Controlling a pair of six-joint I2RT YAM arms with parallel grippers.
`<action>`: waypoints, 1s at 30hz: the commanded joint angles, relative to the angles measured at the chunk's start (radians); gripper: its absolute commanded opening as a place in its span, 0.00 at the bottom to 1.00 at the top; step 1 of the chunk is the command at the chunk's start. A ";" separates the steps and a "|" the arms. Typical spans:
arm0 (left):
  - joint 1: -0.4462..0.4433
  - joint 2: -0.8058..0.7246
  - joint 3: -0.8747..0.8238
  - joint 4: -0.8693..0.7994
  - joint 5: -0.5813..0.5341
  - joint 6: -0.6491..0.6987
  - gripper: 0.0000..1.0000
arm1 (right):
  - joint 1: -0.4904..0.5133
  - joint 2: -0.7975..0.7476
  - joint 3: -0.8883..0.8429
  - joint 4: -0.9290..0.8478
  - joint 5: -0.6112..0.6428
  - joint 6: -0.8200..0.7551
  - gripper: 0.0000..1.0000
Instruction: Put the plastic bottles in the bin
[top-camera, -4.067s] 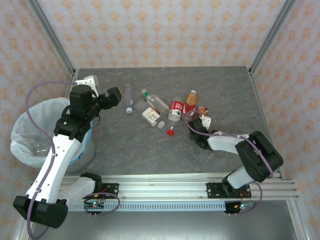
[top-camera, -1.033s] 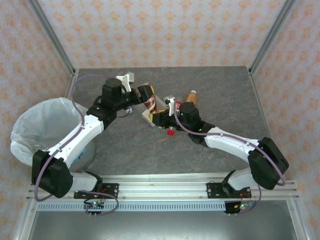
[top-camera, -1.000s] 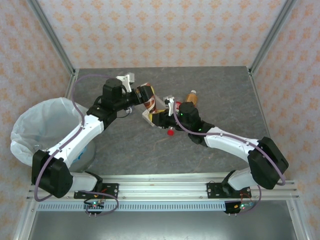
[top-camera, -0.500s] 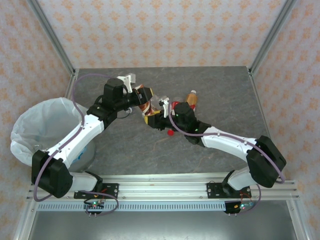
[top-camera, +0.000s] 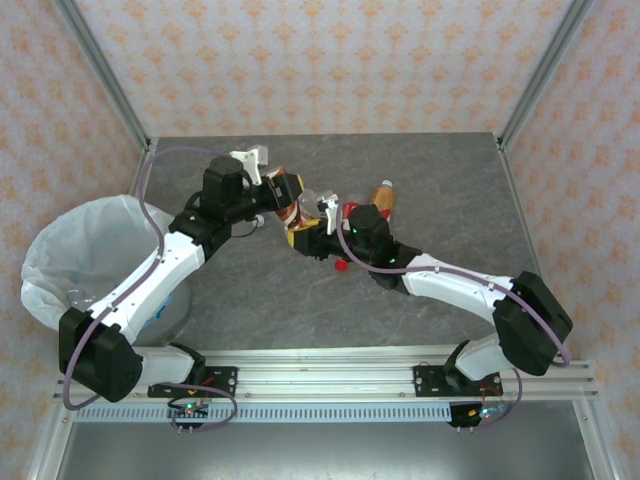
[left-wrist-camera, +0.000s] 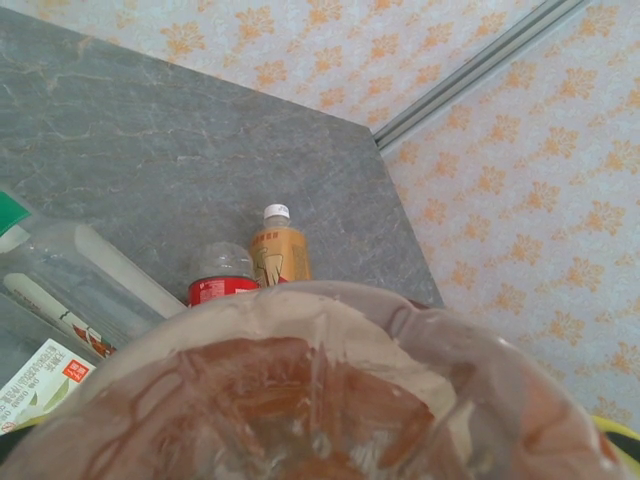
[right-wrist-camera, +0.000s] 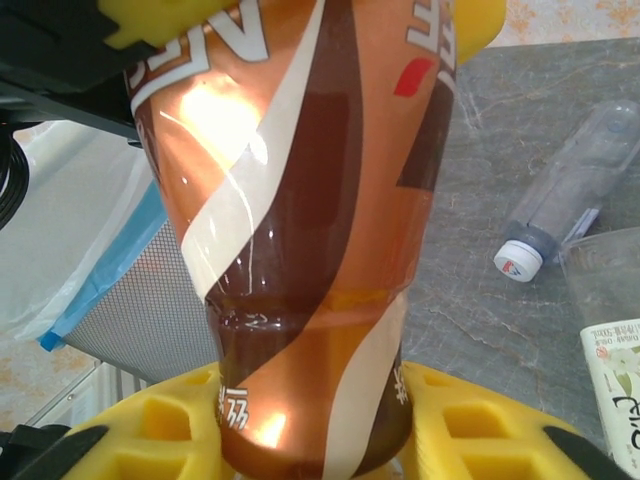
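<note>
Step in hand: a mid-air handover — the brown-labelled bottle (top-camera: 291, 197) sits between both arms above the worktop (top-camera: 440, 180), at about 12 o'clock from the middle of the top view.
Left end effector (top-camera: 277, 190): pinched onto one end of that bottle; in its wrist view the bottle's clear, brown-smeared base fills the lower frame, and in the right wrist view its yellow pads show at the bottle's top edge.
Right end effector (top-camera: 322, 210): yellow pads (right-wrist-camera: 160, 425) flank the bottle's neck end (right-wrist-camera: 300, 250) — whether they are touching or slightly parted, I cannot tell.
Bin (top-camera: 70, 250): off at 9 o'clock, bag-lined, beside the left arm and well apart from the bottle.
Other bottles: an orange tea bottle (left-wrist-camera: 277, 250) and a red-labelled one (left-wrist-camera: 220, 280) lie together, a clear one (left-wrist-camera: 80, 285) near them, plus a clear one with a white label; more remain on the worktop at 12 o'clock.
Next move, my call: the right must let go fully and back away, then the left swings toward 9 o'clock, over the rim, and drops.
Watch for: a tug-of-war if both grip at once.
</note>
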 joint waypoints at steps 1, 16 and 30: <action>-0.004 -0.056 0.003 -0.008 -0.034 0.031 0.42 | -0.006 -0.030 -0.016 0.003 0.058 0.007 0.50; -0.003 -0.191 0.110 -0.255 -0.453 0.129 0.44 | -0.006 -0.138 -0.093 -0.004 0.364 -0.074 0.99; -0.003 -0.326 0.275 -0.490 -0.883 0.325 0.44 | -0.021 -0.135 -0.133 -0.029 0.777 0.065 0.99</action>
